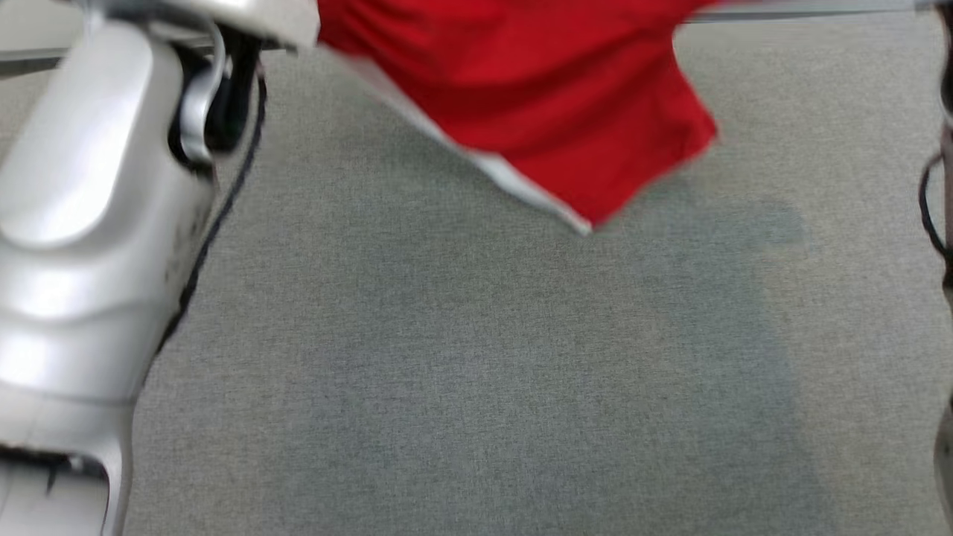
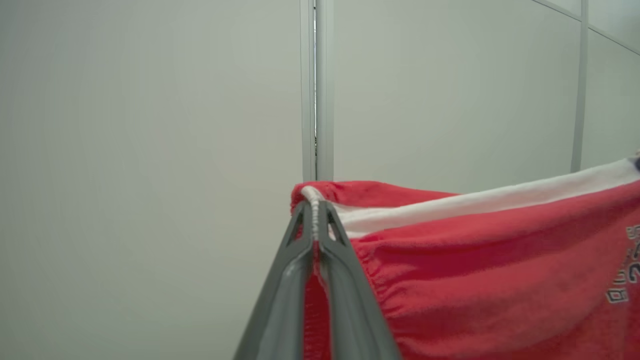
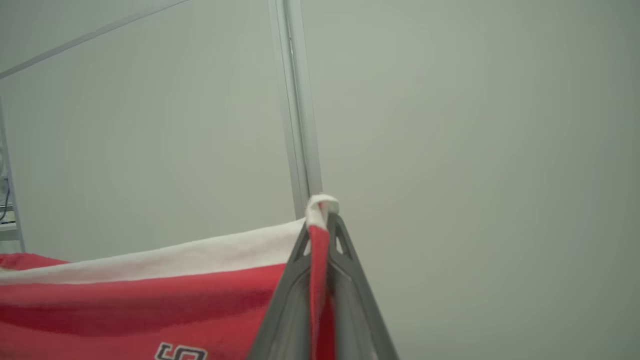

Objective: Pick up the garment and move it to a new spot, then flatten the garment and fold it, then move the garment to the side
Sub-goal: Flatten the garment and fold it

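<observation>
My left gripper (image 2: 314, 207) and my right gripper (image 3: 323, 220) were each pinched tight on a white-trimmed edge of the red garment (image 1: 536, 97), which hung stretched between them, seemingly clear above the grey surface (image 1: 476, 372).

Head camera looks down; close wrist cameras face walls (image 2: 150, 150), sharing the garment (image 2: 500, 280).

HEAD: red cloth garment with white band (image 1: 536, 97) smeared, top off-frame | LEFT WRIST: its dark-outlined lettering (image 2: 625, 270) cut at right, unreadable | RIGHT WRIST: lettering chopped by bottom edge | FAR RIGHT: dark cabled sliver (image 1: 944, 223), possibly an arm
</observation>
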